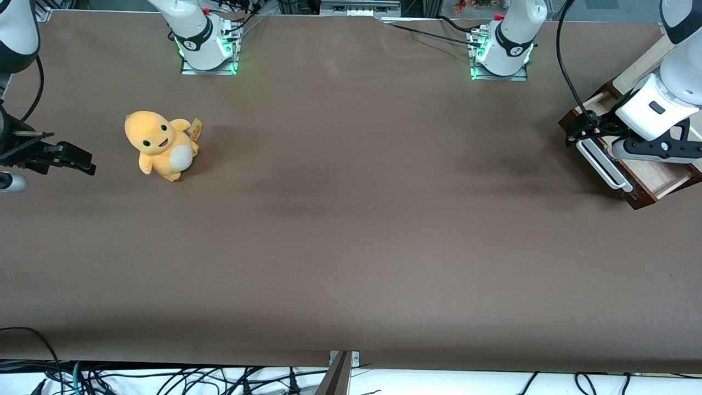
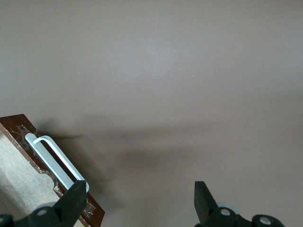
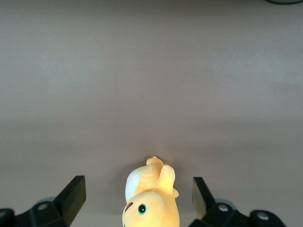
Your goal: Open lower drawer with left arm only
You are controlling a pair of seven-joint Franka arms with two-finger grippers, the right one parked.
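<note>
The lower drawer (image 1: 658, 181) lies at the working arm's end of the table, pulled out so that its pale wood inside shows. Its long white bar handle (image 1: 603, 167) runs along the dark-brown front. The left arm (image 1: 672, 93) reaches down over the drawer, and its black gripper (image 1: 577, 135) hangs at the end of the handle farther from the front camera. In the left wrist view the gripper (image 2: 141, 198) is open, with the end of the handle and drawer front and bare table between its fingers. One finger (image 2: 75, 196) stands just beside the handle (image 2: 54, 160) and the drawer front (image 2: 94, 213).
A yellow plush toy (image 1: 160, 145) sits on the brown table mat (image 1: 351, 219) toward the parked arm's end. Two short white bases lit green (image 1: 205, 41) stand along the table edge farthest from the front camera. A pale wooden cabinet edge (image 1: 641, 63) rises above the drawer.
</note>
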